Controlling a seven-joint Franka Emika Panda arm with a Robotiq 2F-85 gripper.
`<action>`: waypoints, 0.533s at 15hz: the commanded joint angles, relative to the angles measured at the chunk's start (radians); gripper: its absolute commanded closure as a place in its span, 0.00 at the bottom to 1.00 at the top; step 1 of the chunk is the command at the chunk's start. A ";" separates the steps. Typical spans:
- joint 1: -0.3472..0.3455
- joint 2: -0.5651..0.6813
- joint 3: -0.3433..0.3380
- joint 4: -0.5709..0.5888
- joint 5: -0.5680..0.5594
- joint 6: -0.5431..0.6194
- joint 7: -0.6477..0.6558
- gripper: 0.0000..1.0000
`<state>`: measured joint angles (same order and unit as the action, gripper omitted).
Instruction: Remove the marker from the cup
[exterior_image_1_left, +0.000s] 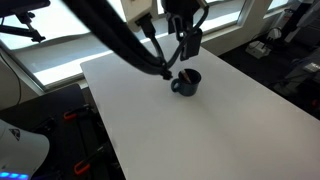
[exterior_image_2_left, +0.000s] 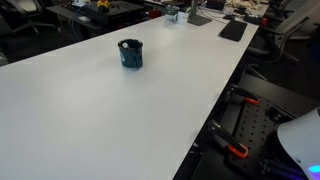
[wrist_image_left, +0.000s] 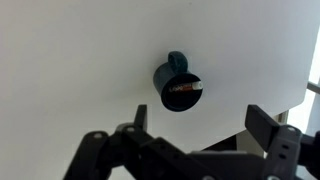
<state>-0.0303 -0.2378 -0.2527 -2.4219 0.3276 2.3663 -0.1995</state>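
- Marker (wrist_image_left: 183, 88), reddish, lies inside the cup (wrist_image_left: 178, 90), across its mouth in the wrist view.
- On the white table (exterior_image_1_left: 150, 120) the cup stands upright, handle at its side.
- Above the cup hangs the claw (wrist_image_left: 197, 120), jaws spread wide, gripping nothing.

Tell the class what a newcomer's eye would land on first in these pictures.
A small dark mug stands on a broad white table, a sharp contrast in both exterior views. In the wrist view a reddish marker shows inside the mug's mouth. The black gripper hangs open above it, holding nothing.
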 joint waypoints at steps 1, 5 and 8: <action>-0.019 0.133 -0.018 0.156 0.077 -0.098 -0.050 0.00; -0.062 0.327 -0.005 0.393 0.153 -0.274 -0.071 0.00; -0.110 0.472 0.034 0.573 0.204 -0.410 -0.062 0.00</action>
<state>-0.0881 0.0801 -0.2607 -2.0454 0.4749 2.0927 -0.2532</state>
